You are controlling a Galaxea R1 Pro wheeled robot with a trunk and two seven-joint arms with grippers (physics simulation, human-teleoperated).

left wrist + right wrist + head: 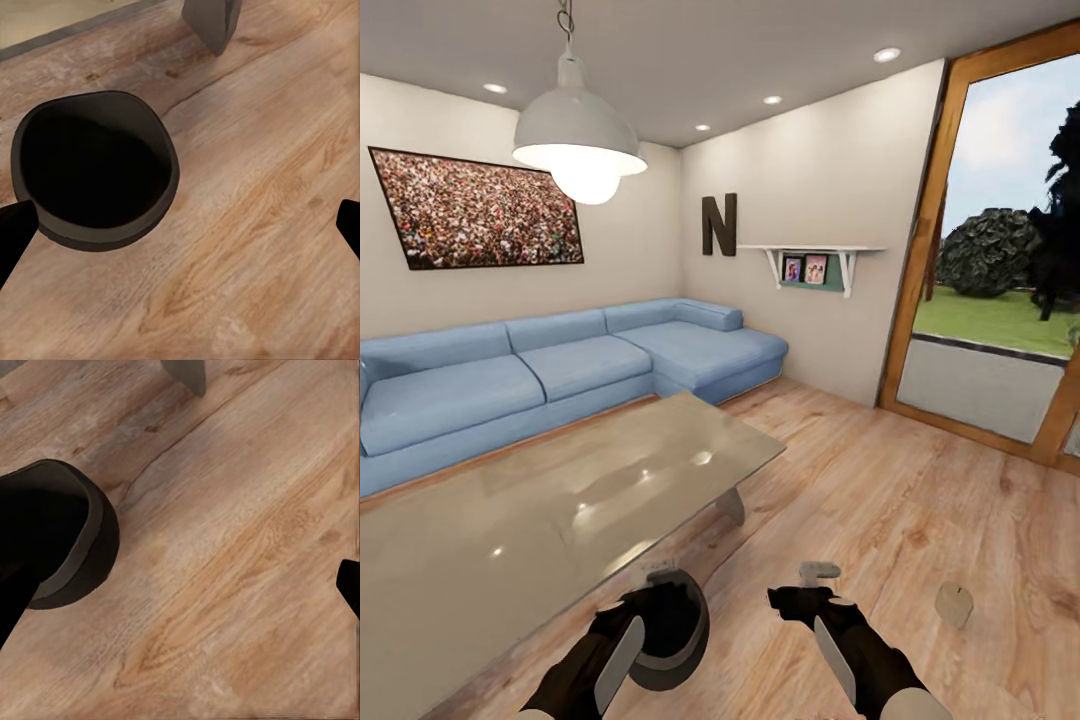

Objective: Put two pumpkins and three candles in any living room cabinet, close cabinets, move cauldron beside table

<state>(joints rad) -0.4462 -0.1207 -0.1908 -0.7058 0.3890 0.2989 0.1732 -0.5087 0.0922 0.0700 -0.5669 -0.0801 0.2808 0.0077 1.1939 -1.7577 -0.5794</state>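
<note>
The dark round cauldron stands upright and empty on the wood floor, just off the near right corner of the grey glassy table. My left gripper hovers over it, open and holding nothing; in the left wrist view the cauldron lies below the gripper, toward one finger. My right gripper is open above bare floor beside the cauldron. A small cream-beige candle lies on the floor to the right of it. The pumpkins and the cabinet are out of view.
A blue corner sofa runs along the wall behind the table. The table's slab leg stands close beyond the cauldron. A glass door with a wooden frame is at the right, with open floor before it.
</note>
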